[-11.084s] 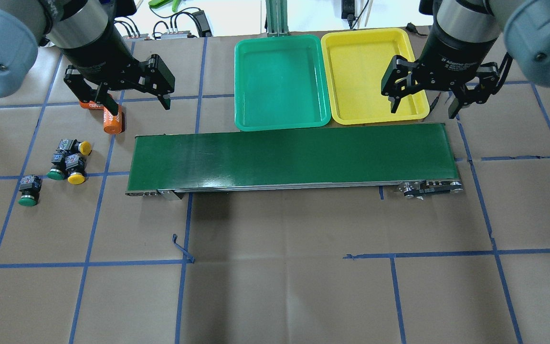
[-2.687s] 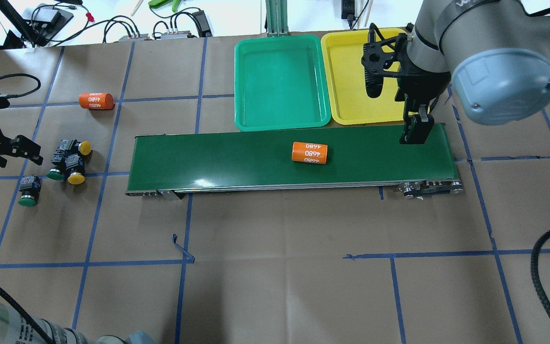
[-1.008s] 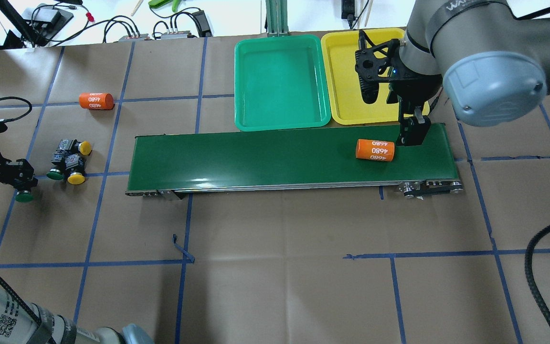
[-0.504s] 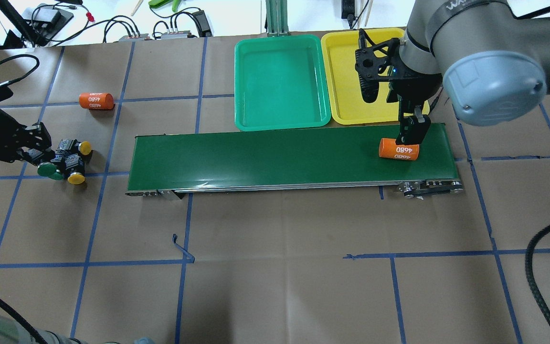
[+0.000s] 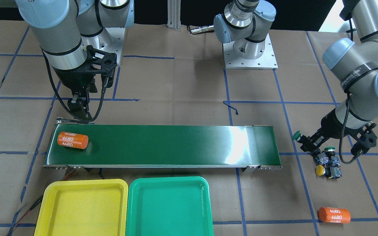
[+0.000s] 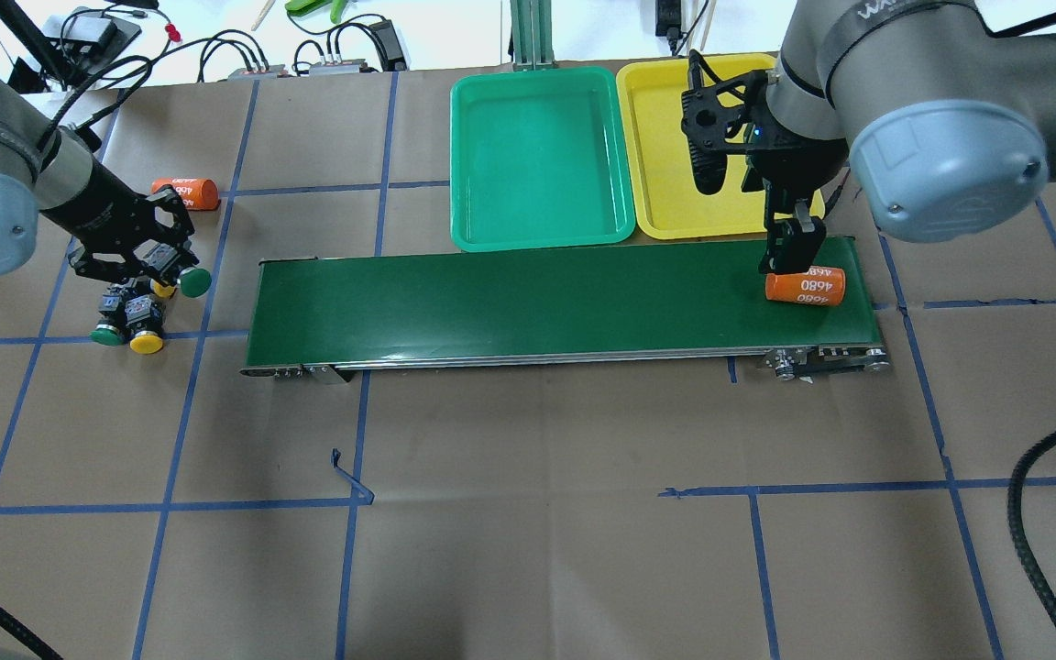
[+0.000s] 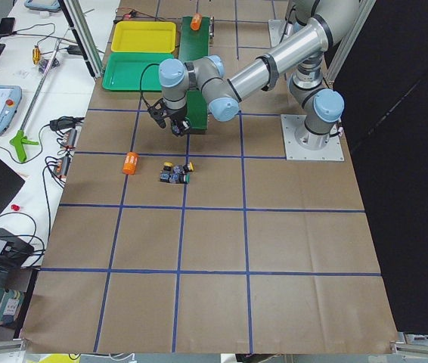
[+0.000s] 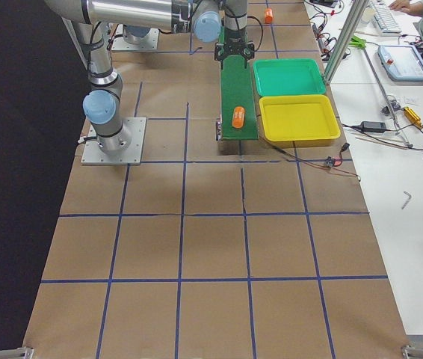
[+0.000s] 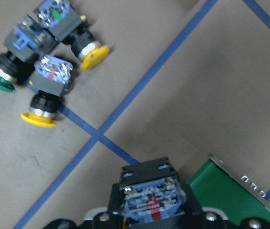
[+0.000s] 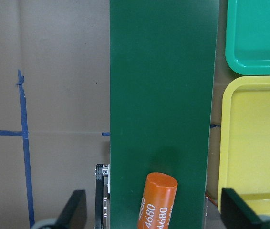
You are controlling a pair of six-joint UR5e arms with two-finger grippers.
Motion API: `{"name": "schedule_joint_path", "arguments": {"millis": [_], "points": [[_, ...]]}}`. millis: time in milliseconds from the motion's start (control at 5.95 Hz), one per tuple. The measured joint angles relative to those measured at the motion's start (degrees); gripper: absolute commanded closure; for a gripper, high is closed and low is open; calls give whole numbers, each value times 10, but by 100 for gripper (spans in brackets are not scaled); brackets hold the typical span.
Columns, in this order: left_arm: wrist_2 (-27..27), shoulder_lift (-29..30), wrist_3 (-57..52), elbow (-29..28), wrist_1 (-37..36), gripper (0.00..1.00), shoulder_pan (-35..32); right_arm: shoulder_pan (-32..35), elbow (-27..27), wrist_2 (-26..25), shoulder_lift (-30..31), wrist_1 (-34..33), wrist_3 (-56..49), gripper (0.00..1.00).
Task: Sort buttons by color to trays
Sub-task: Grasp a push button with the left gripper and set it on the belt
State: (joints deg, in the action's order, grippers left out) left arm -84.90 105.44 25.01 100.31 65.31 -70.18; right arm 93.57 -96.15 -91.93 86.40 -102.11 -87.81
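Note:
My left gripper [image 6: 172, 273] is shut on a green button [image 6: 194, 281] and holds it above the table, just off the left end of the belt. In the left wrist view the held button's grey-blue contact block [image 9: 149, 199] sits between the jaws. Three more buttons lie clustered below: a green one [image 6: 108, 335] and two yellow ones [image 6: 146, 344] [image 9: 94, 51]. The green tray [image 6: 542, 156] and the yellow tray [image 6: 670, 119] stand side by side behind the belt, both empty. My right gripper [image 10: 155, 212] hangs open over the belt's right end.
The dark-green conveyor belt [image 6: 537, 298] runs across the middle. An orange "4680" cylinder [image 6: 804, 286] lies at its right end, below my right gripper. A second orange cylinder [image 6: 185, 193] lies on the table behind my left gripper. Cables and tools lie beyond the table's far edge.
My left gripper closed on the lone green button, lifted it and carried it past the cluster towards the belt. The orange cylinder rode the belt to its right end.

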Motion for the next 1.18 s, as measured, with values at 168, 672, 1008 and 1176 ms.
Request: {"name": "schedule_joint_path", "arguments": {"millis": [168,672,1008,1176], "points": [[0,4,122,0,-5,87,-41,0,0,0,0,0,0,0],[-2,20,369,11,-11,82,-124,0,0,0,0,0,2,0],[0,22,439,24,-10,66,-144,0,-1,0,0,4,6,0],[-1,22,446,35,-11,18,-147,0,-1,1,-2,8,6,0]]}}
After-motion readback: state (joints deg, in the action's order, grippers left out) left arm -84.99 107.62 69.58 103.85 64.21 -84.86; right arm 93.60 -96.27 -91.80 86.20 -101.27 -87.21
